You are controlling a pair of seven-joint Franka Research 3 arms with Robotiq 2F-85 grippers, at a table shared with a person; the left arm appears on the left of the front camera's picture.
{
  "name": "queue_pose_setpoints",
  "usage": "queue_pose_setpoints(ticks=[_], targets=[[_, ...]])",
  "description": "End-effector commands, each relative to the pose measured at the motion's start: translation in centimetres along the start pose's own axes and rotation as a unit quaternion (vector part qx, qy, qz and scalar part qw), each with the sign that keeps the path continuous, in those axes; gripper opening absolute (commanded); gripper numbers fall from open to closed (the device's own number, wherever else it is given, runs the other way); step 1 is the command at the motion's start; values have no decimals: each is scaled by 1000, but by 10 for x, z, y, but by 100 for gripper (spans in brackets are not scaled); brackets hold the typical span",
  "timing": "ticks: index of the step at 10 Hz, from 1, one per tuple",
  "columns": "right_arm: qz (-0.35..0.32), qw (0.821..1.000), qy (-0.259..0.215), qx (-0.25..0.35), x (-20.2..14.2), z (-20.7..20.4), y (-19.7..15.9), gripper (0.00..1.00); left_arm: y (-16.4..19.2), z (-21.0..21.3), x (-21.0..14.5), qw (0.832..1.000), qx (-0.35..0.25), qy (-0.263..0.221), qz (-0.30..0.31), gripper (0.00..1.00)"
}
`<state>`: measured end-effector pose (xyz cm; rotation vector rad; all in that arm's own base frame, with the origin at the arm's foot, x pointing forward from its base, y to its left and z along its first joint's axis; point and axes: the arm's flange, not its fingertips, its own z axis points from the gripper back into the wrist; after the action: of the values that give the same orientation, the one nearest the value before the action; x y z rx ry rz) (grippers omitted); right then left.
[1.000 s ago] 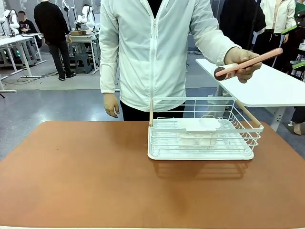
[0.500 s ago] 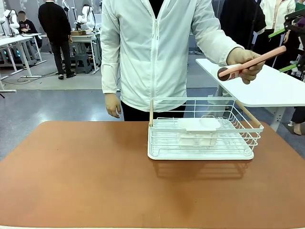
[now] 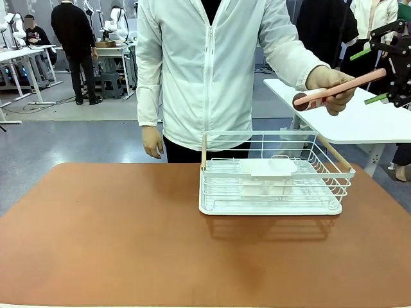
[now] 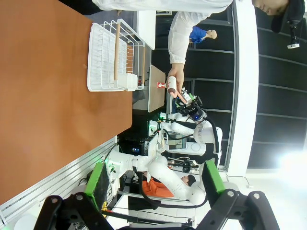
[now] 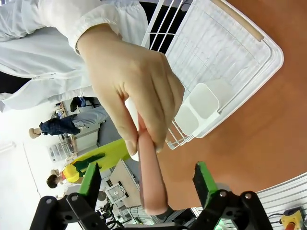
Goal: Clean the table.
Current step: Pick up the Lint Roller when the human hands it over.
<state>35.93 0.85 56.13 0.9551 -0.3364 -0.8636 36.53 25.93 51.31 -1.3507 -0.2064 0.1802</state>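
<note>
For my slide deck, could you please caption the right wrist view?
Open right gripper flanks the pink tool handle in a person's hand, white rack on the table beyond.

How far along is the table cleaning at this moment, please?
Nothing looks done yet. In hand: the person's hand holds out a pink-handled roller, and the right gripper has its jaws open on either side of the handle, not closed. Left: grip the roller, then clean the table.
</note>
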Motion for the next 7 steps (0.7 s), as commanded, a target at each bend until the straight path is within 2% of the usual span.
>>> queue_pose_setpoints(ticks=[1,2,3,4,5,6,7], targets=[[-17,1000,-2,16,1,-6,2,100,-2,2,-2,1000,-2,-2,0,100],[-19,1000,-2,19,4,-7,3,87,-2,2,-2,1000,-2,-2,0,100],[-18,1000,0,22,5,-9,5,67,-2,2,-2,1000,-2,-2,0,100],[-17,999,-4,33,9,-11,6,32,-2,2,-2,1000,-2,-2,0,100],[-21,999,-4,34,12,-12,6,7,-2,2,-2,1000,-2,-2,0,100],[-23,999,-3,31,13,-13,6,0,-2,2,-2,1000,-2,-2,0,100],[-21,999,-4,28,14,-14,6,0,-2,2,-2,1000,-2,-2,0,100]])
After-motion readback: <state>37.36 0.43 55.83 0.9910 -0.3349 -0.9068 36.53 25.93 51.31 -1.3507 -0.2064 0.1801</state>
